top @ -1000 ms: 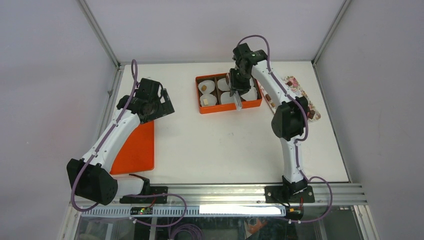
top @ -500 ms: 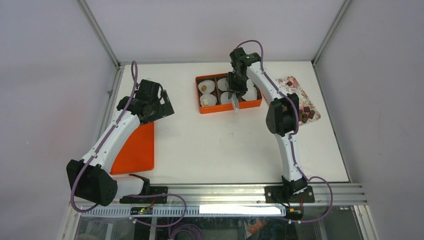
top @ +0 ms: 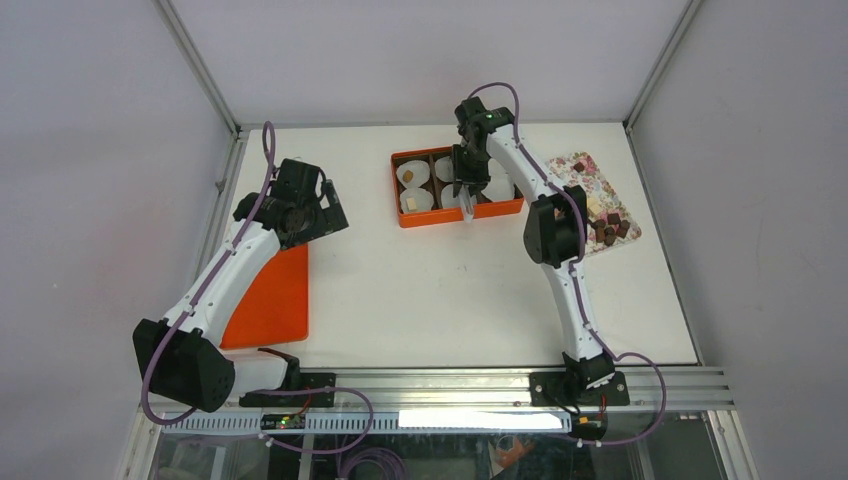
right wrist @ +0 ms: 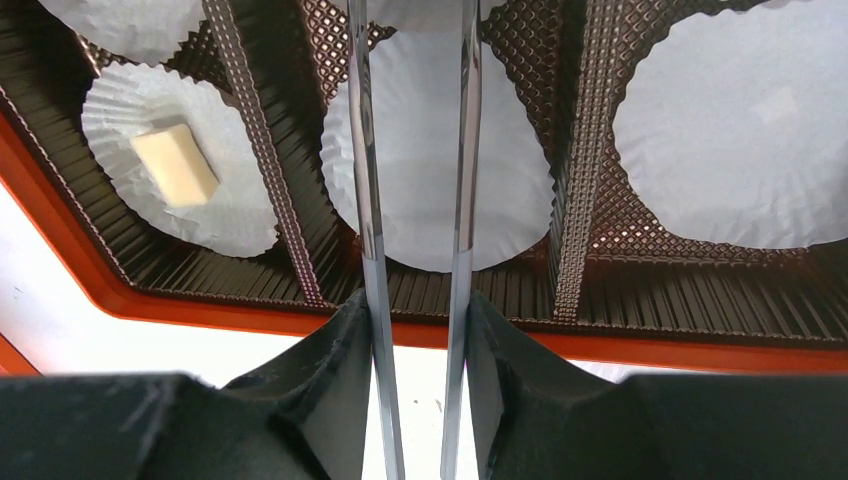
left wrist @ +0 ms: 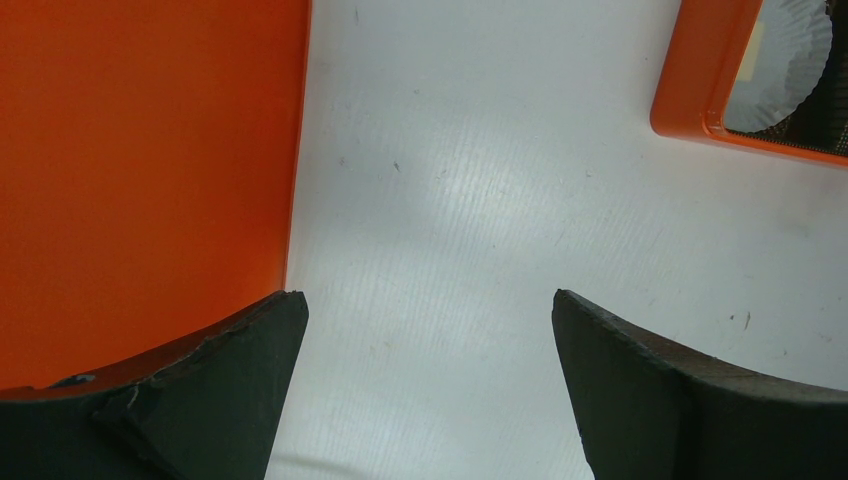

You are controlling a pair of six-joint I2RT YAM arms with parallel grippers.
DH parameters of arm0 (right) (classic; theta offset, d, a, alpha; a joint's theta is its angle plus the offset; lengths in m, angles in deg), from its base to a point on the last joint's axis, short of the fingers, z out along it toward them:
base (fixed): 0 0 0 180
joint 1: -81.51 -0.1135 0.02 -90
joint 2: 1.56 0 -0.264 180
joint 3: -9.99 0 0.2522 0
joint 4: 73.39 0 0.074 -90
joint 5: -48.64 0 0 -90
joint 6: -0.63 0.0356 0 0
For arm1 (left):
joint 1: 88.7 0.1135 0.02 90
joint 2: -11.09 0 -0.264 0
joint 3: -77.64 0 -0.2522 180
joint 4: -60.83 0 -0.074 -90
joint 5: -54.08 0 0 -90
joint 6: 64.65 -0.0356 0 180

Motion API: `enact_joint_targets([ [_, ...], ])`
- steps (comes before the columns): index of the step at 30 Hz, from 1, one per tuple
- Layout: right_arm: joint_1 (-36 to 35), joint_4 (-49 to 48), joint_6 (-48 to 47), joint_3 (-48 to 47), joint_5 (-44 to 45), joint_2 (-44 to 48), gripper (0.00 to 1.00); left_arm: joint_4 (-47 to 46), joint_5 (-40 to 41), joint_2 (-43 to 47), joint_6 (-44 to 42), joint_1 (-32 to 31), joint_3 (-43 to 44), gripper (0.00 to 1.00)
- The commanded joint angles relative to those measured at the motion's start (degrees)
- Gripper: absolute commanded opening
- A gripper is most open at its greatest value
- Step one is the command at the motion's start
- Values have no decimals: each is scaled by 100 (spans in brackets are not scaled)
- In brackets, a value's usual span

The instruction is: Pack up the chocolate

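An orange box with brown dividers holds white paper cups. A cream chocolate lies in the front-left cup and also shows in the top view. A tan piece lies in the back-left cup. More dark and tan chocolates sit on the floral tray. My right gripper is shut on clear tongs, over the box's middle front cup, which is empty. The tong tips are out of view. My left gripper is open and empty above the table.
A flat orange lid lies at the left, under my left arm, and shows in the left wrist view. The box corner is at that view's upper right. Metal frame posts stand at the table's back corners.
My right gripper and its tongs have shifted a little left over the box. The right elbow swung left and uncovered the floral tray. The left arm has barely moved.
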Motion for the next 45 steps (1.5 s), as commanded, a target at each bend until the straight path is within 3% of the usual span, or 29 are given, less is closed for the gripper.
enact_joint_targets([
  [1,7,-34,-2,-337,4,87,30,-170,77,49,-54,78,48,99],
  [14,17,48,-178,-303,-105,93,40,-167,-37,-58,107,78,97,99],
  [31,107,-161,-351,36,158,1131,39,-149,81,253,183,78,66,99],
  [39,789,-696,-297,1834,219,2961,39,-149,-2,305,139,78,30,99],
  [45,1804,-833,-315,3632,-184,4303,38,-157,-114,271,60,78,31,99],
])
